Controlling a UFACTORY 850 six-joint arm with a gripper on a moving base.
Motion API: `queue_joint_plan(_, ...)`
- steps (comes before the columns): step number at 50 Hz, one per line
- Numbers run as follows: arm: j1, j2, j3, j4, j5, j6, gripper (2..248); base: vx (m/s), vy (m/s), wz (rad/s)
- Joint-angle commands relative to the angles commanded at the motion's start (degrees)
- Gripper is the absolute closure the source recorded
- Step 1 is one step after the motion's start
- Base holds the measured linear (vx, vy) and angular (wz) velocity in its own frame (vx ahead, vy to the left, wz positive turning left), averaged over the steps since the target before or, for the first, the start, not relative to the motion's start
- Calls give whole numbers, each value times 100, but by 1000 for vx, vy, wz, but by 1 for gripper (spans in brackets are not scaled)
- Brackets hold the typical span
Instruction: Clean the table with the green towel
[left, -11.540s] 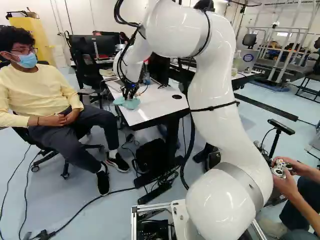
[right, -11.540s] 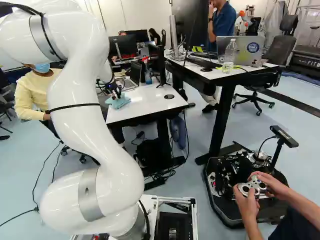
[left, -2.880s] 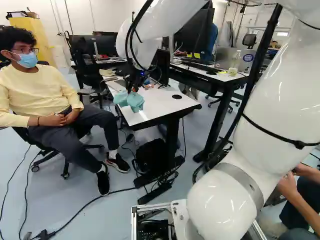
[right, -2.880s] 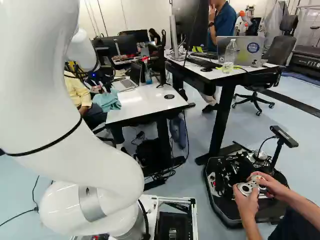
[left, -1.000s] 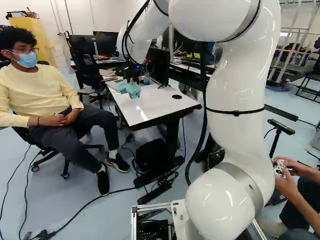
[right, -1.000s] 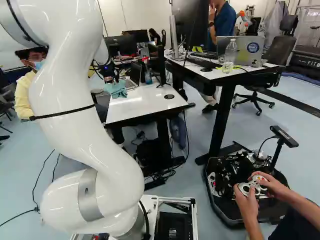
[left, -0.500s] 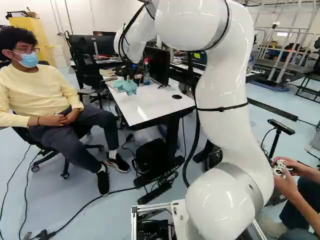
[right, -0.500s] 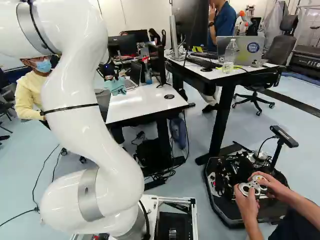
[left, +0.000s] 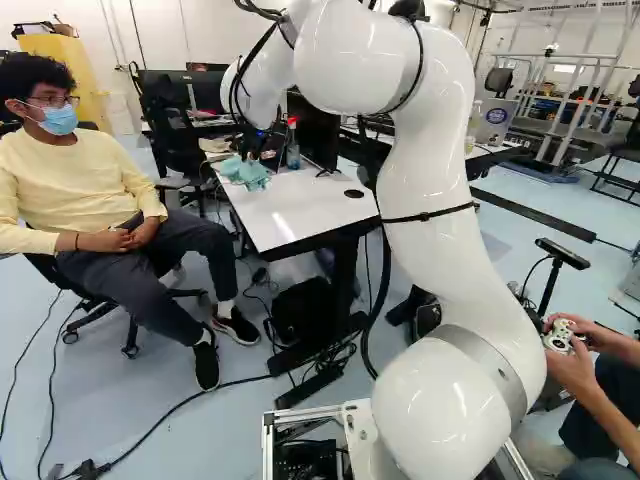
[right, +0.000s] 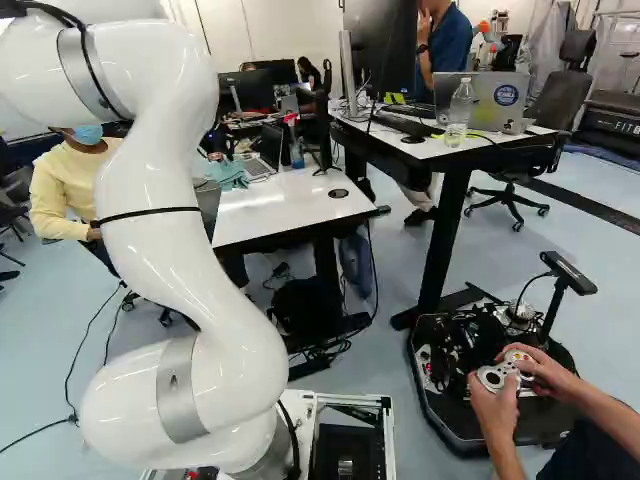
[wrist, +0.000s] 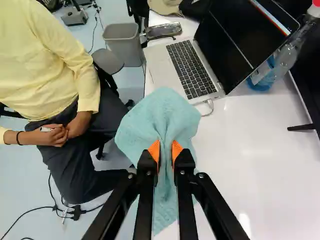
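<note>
Towel (wrist: 162, 112) pinched in gripper (wrist: 165, 150), over table (wrist: 270, 170) edge.
Grasp done; wiped area cannot be told; more passes probably left.

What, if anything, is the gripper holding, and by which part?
The gripper holds the green towel by a bunched fold near its middle, between its orange pads.

arm (left: 425, 160) cut off above; table (left: 295, 215) partly hidden

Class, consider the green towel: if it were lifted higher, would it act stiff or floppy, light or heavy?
Probably floppy: the towel gathers into soft folds between the fingers. Likely light, being just cloth. Its textured surface should resist slipping from the orange pads.
</note>
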Motion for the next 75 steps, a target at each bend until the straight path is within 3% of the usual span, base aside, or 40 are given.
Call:
queue_joint_plan(15,11,-110,59,0,145,0,199,0,0,0)
queue_joint_plan(44,79,35,657,0,572,0,199,0,0,0)
queue_joint_plan(75,78,-206,669,0,671,0,199,0,0,0)
